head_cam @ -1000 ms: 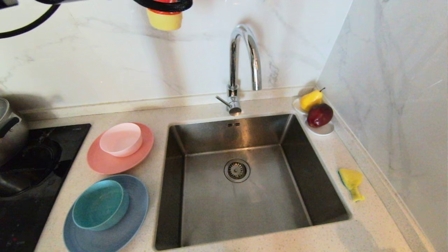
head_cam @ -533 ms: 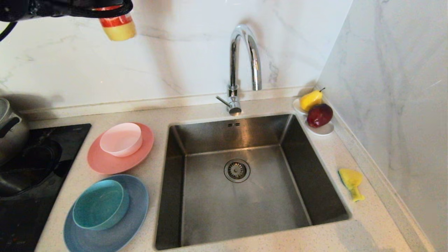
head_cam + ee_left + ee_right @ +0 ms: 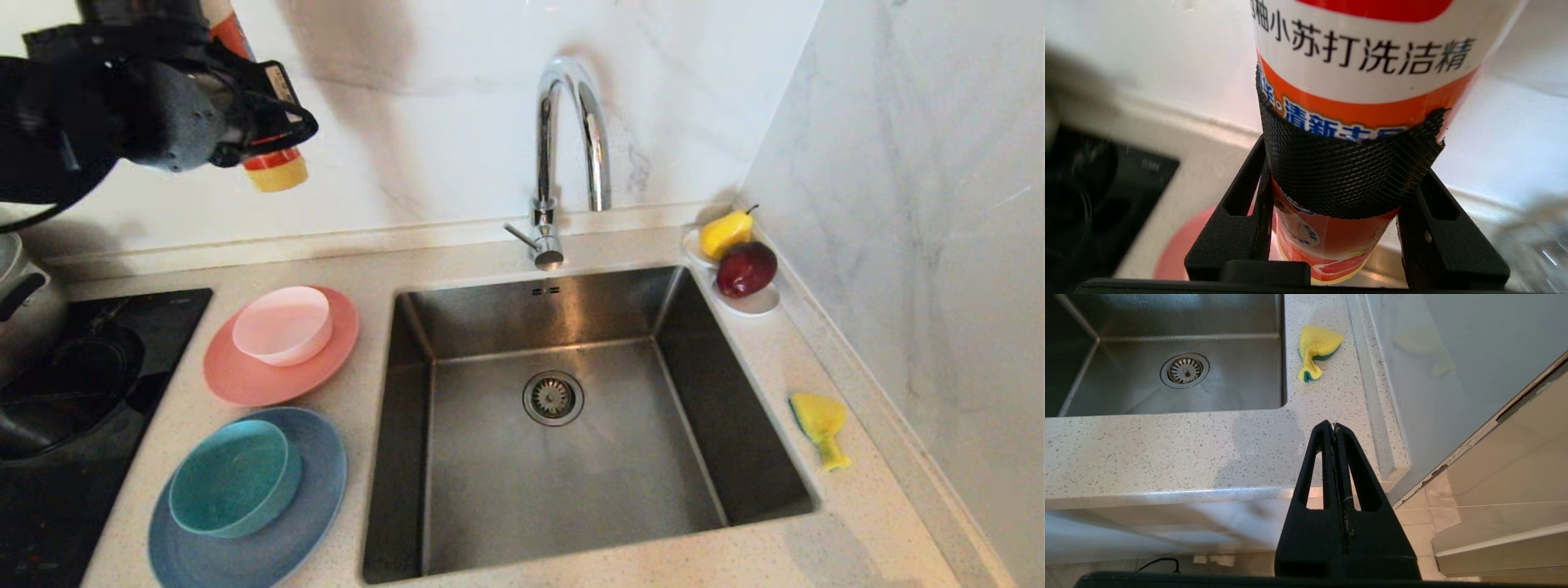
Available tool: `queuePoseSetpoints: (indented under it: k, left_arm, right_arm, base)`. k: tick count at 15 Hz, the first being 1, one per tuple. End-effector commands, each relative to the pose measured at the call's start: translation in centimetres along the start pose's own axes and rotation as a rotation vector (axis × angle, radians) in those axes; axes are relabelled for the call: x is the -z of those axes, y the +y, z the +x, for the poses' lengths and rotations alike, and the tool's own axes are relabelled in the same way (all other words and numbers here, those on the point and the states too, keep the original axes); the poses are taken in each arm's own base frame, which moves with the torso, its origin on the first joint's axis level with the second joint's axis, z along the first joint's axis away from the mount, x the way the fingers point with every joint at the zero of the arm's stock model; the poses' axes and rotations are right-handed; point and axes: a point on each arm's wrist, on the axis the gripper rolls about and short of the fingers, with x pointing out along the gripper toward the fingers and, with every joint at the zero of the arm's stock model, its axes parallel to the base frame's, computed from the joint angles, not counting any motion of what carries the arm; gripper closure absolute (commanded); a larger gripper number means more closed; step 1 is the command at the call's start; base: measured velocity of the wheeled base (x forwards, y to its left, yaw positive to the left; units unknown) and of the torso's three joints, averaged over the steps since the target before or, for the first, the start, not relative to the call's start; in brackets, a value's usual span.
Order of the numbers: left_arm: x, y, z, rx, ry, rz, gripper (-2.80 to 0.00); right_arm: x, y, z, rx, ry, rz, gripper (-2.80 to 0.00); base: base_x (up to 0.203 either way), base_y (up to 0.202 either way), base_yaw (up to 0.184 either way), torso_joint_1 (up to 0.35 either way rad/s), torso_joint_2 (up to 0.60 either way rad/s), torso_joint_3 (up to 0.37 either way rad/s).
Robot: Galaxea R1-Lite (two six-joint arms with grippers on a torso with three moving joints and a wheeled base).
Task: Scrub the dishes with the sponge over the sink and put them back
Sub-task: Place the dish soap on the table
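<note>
My left gripper (image 3: 261, 122) hangs high at the back left, above the counter, shut on an orange, white and yellow dish-soap bottle (image 3: 1363, 53) with a black mesh band. The bottle's yellow end (image 3: 276, 173) points down. On the counter left of the sink (image 3: 490, 482) a pale pink bowl (image 3: 282, 325) sits on a salmon-pink plate (image 3: 245, 380). In front of them a teal bowl (image 3: 233, 478) sits on a light blue plate (image 3: 310, 506). The yellow sponge (image 3: 819, 420) (image 3: 1316, 345) lies crumpled on the counter right of the sink. My right gripper (image 3: 1333, 425) is shut and empty, parked before the counter's front right edge.
A chrome gooseneck tap (image 3: 571, 122) rises behind the sink. A white saucer (image 3: 755, 304) at the back right holds a yellow pear (image 3: 725, 233) and a red apple (image 3: 745, 268). A steel pot (image 3: 24, 302) stands on the black cooktop (image 3: 49, 490) at far left. A marble wall closes the right side.
My left arm has carried the soap bottle from the top centre leftward and down, so the wrist and gripper now show in the head view. Dishes, sponge and right arm have not moved.
</note>
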Motion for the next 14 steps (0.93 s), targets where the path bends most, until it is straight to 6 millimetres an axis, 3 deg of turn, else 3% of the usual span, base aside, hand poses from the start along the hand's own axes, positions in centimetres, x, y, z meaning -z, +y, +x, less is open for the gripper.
queuePoseSetpoints:
  k: [1,5,10,14]
  left_arm:
    - [3.8,-1.2,2.7,-0.045,0.015,0.014,0.0]
    - [9.6,-2.9,6.7,-0.122,-0.02,0.027,0.0]
    - [14.9,-3.8,9.9,-0.153,-0.049,0.019,0.0]
    - [16.2,-4.7,11.3,-0.168,-0.102,-0.01,0.0]
  right_arm:
    - [0.0,0.0,0.0,-0.002,-0.001,0.0,0.0]
    - [0.0,0.0,0.0,0.0,-0.001,0.0,0.0]
    - [0.0,0.0,0.0,-0.001,-0.001,0.0,0.0]
    - [0.0,0.0,0.0,0.0,-0.001,0.0,0.0]
  base:
    - [0.0,0.0,0.0,0.0,0.0,0.0]
    - [0.0,0.0,0.0,0.0,0.0,0.0]
    - [0.0,0.0,0.0,0.0,0.0,0.0]
    - [0.0,0.0,0.0,0.0,0.0,0.0]
